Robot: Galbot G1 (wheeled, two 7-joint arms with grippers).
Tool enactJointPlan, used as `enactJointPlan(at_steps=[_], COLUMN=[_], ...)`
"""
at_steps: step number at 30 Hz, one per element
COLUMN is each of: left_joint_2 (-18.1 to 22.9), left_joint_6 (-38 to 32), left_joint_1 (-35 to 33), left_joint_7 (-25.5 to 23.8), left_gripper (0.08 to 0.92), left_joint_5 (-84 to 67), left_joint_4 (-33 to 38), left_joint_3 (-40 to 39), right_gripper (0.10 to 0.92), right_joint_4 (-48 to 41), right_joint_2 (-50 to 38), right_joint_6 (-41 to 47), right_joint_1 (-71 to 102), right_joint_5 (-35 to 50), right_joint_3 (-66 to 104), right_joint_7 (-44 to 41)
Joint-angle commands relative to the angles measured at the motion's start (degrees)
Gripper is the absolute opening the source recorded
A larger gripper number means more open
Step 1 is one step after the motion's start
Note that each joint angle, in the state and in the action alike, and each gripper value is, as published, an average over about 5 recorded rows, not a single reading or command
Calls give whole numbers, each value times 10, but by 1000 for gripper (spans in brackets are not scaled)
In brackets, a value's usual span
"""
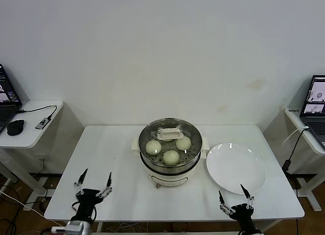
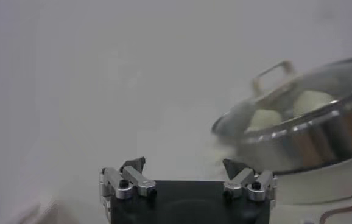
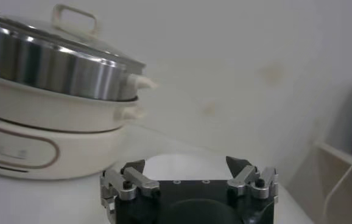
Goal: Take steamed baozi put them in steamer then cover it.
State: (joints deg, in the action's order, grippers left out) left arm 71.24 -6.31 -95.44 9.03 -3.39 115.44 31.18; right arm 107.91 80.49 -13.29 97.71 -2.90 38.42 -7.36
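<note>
The steamer (image 1: 170, 167) stands mid-table, a steel pot on a cream base. Four steamed baozi (image 1: 171, 157) show inside through the glass cover (image 1: 169, 134), which sits on the pot with its cream handle on top. In the left wrist view the steamer (image 2: 322, 140) and baozi (image 2: 310, 101) show under the cover. The right wrist view shows the steamer (image 3: 48, 115) from the side. My left gripper (image 1: 94, 181) hangs open at the table's front left, empty. My right gripper (image 1: 234, 197) stands open at the front right, empty, just before the plate. Both are apart from the steamer.
A flat white plate (image 1: 236, 167) lies bare to the right of the steamer. Side desks with laptops stand at the far left (image 1: 6, 100) and far right (image 1: 316, 100). A mouse (image 1: 14, 127) lies on the left desk. A wall rises behind the table.
</note>
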Motion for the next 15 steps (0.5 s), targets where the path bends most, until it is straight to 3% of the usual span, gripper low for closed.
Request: enactJointPlan(at_steps=[1,15], left_joint_2=[21,29], left_joint_6=[-61,-66], left_joint_1=[-64,-72], left_joint_7=[12,-23], left_gripper=[823,823], left_joint_5=[-117,-113], left_joint_4=[-29,-38], left_joint_3=[64,65], right_gripper=[823,823], right_joint_4=[4,15], right_joint_2=[-29,-28], right_joint_6=[-3,4], right_joint_1=[26,32], right_joint_5=[41,44], right_joint_3=[-24,-42], right_joint_7=[-7,-8])
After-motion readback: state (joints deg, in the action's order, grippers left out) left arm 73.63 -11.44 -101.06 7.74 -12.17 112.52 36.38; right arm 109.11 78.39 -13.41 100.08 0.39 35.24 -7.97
